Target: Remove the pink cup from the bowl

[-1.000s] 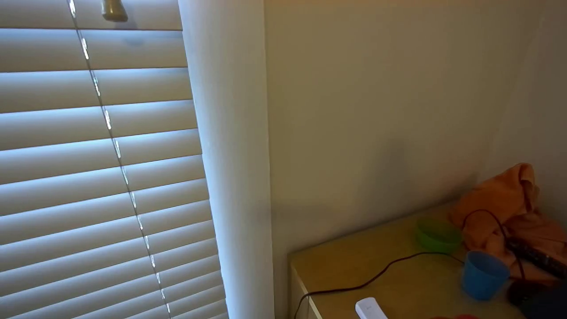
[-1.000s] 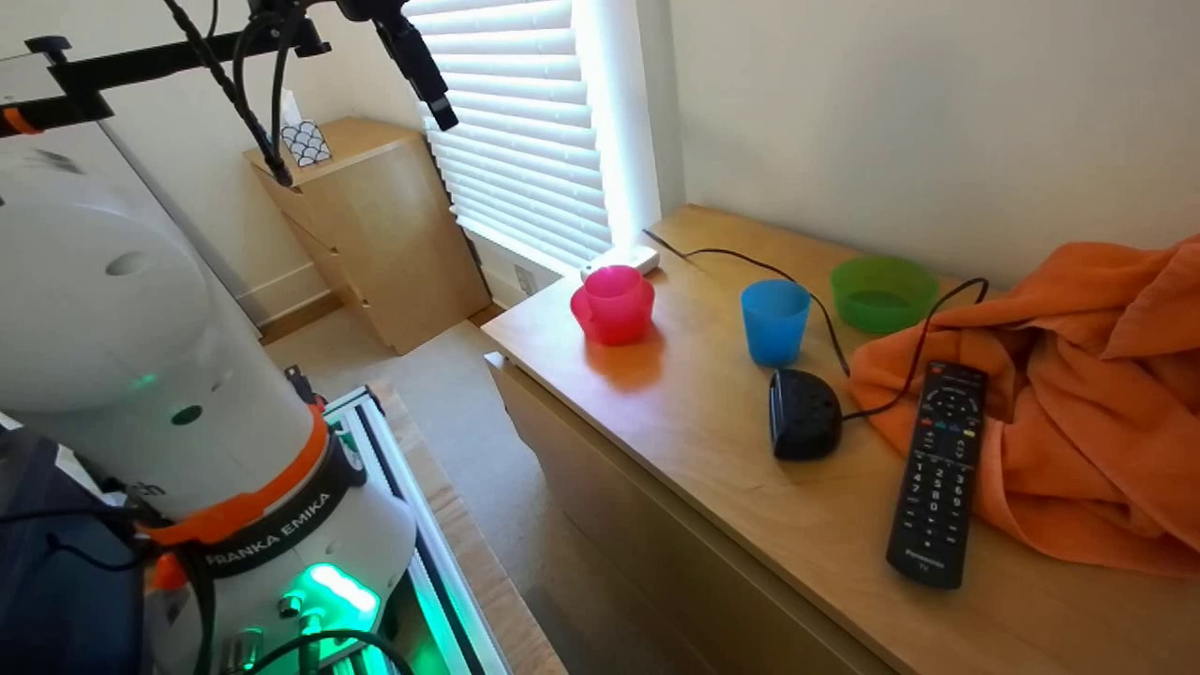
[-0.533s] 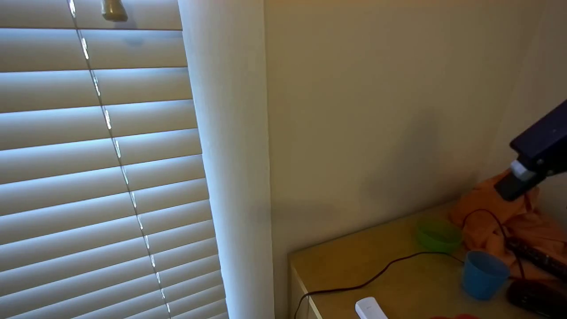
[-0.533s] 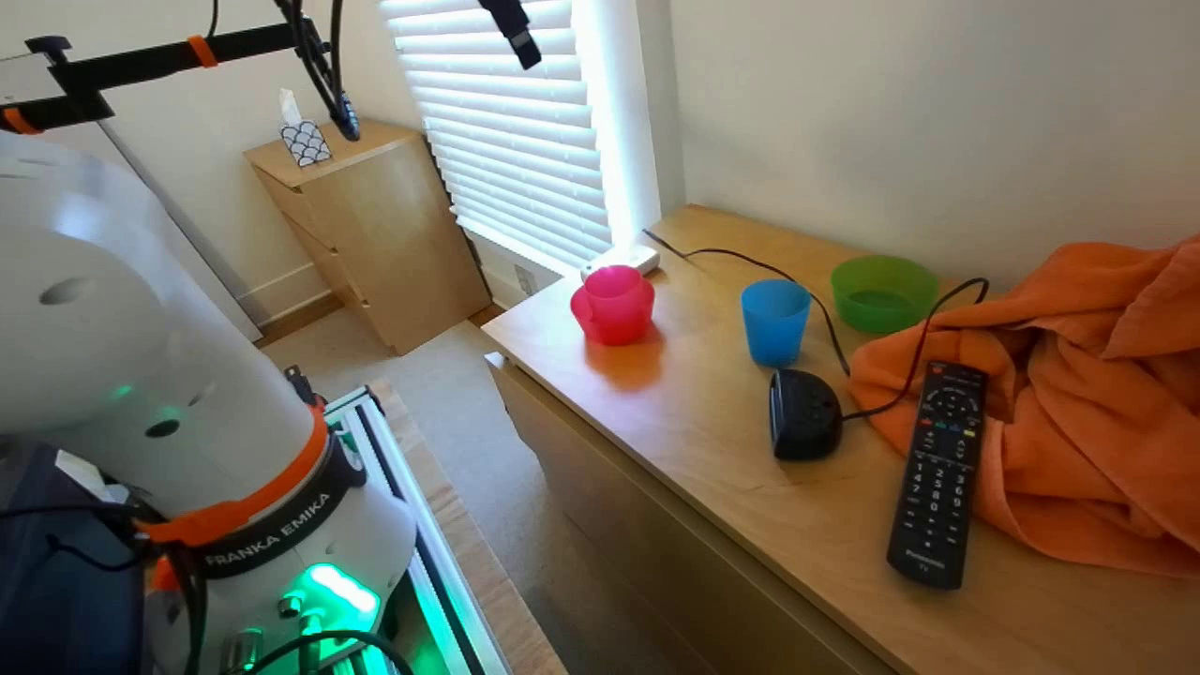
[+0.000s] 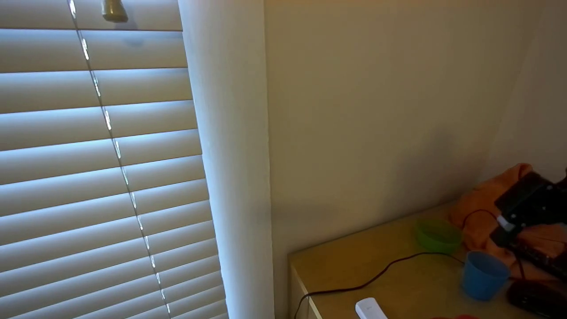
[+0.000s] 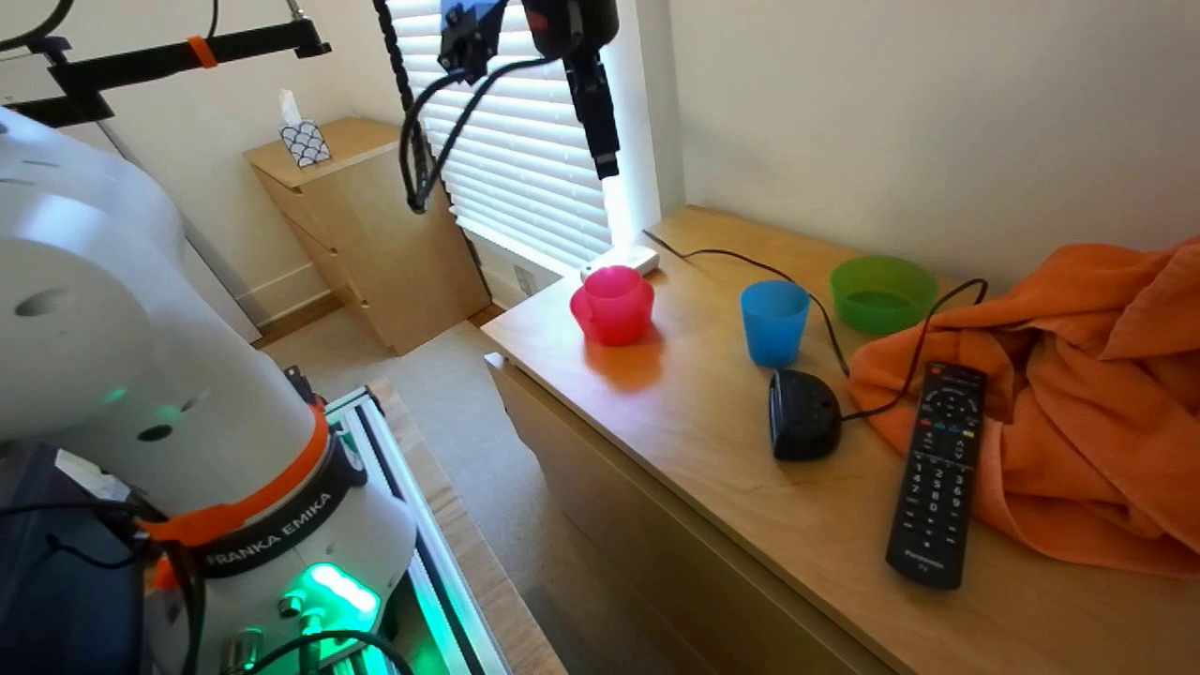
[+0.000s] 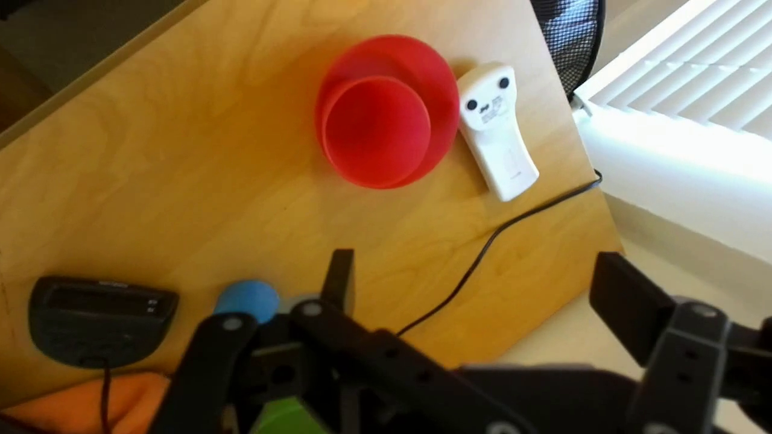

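The pink cup (image 6: 615,284) stands inside a reddish-pink bowl (image 6: 611,332) near the dresser's end. In the wrist view, the pink cup (image 7: 377,132) leans to one side of the bowl (image 7: 443,99), both seen from above. Only a red sliver (image 5: 465,317) shows at the bottom of an exterior view. My gripper (image 7: 473,271) is open and empty, with its fingers wide apart. It hangs above the dresser, apart from the cup, as seen in both exterior views (image 6: 607,169) (image 5: 500,238). A blue cup (image 6: 774,323) stands separately to the right.
A white device (image 7: 500,138) lies close beside the bowl. A black cable (image 6: 731,251) crosses the dresser top (image 6: 694,403). A green bowl (image 6: 883,295), black clock (image 6: 804,414), remote (image 6: 937,478) and orange cloth (image 6: 1087,412) are farther along. A wall stands behind the dresser.
My gripper has moved over the dresser and downward. It came into an exterior view from the right edge and is now lower there. The cup and bowl have not moved.
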Tool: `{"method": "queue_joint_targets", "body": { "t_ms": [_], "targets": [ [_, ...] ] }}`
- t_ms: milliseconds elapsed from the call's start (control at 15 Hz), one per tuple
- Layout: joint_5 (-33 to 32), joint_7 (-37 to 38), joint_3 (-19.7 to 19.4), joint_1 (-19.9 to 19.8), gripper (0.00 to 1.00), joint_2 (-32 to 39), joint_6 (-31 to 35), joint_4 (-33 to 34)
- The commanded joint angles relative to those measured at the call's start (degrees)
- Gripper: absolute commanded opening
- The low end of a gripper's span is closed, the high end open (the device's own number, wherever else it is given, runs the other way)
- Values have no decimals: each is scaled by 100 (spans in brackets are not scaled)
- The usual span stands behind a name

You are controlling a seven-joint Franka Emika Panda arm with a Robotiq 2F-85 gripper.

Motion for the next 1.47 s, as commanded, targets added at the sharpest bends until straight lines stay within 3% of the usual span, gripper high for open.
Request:
{"method": "queue_joint_targets", "body": {
  "t_ms": [0,267,400,600,867,1400],
  "targets": [
    [764,-718,-347,472,100,819,872,-140],
    [1506,-1422,-527,886,100,1697,2007,-231],
    [1663,-1521,-513,875,100,2037,2107,-227],
    [556,-763,-180,366,100,2564,2335,-212],
    [-433,-33,-137,143,100,2886,2401,-174],
    [-773,215,142,280,96,2978,2353,-34]
  ]
}}
